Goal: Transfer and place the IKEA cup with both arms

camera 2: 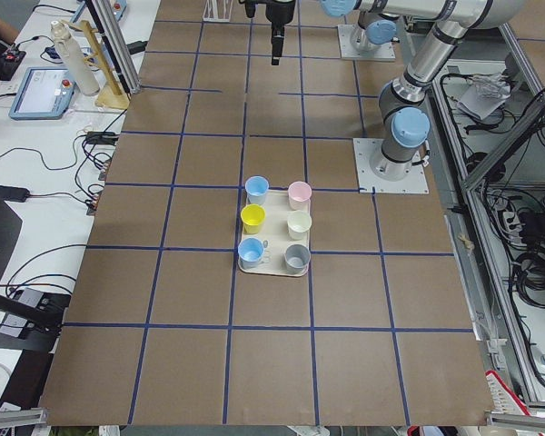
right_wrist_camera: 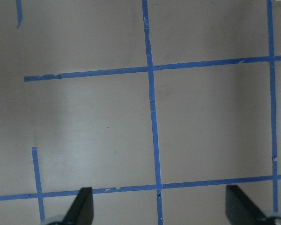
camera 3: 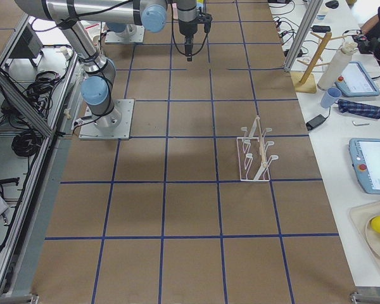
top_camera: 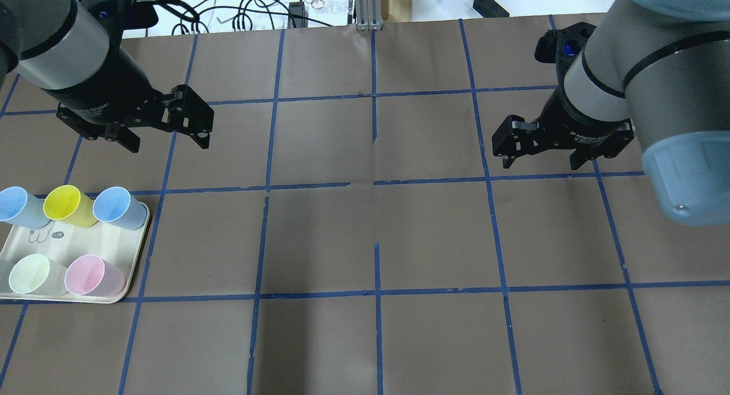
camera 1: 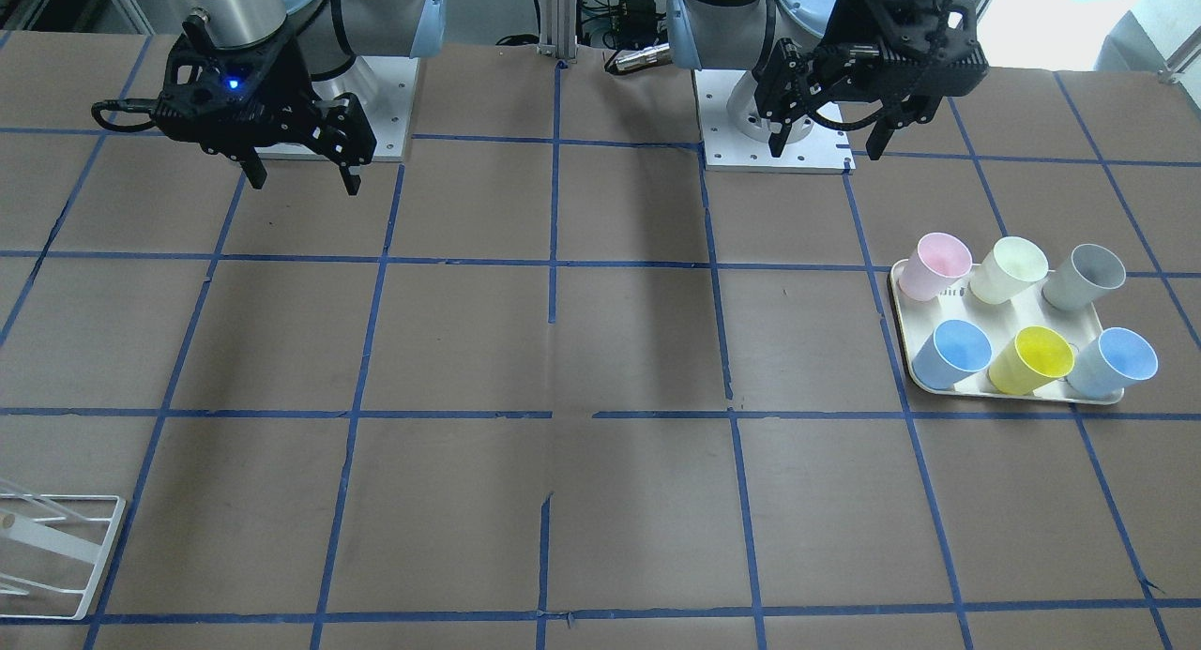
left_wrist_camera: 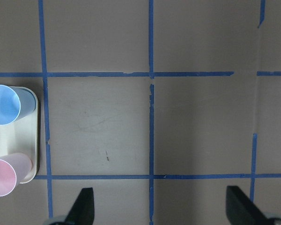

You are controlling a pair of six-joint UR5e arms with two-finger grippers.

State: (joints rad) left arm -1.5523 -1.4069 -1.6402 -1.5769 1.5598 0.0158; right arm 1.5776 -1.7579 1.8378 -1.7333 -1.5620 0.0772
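Brown surface [camera 1: 638, 350]; left pincer [camera 1: 828, 145] and right pincer [camera 1: 303, 178] hang spread, empty. Grabbing the IKEA cup [camera 1: 1009, 268] could bump the pink cup [camera 1: 934, 265].

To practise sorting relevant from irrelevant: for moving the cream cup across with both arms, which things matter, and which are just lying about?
Job: IKEA cup, left gripper, right gripper.
Lying about: pink cup, grey cup, yellow cup, two blue cups, tray, wire rack.
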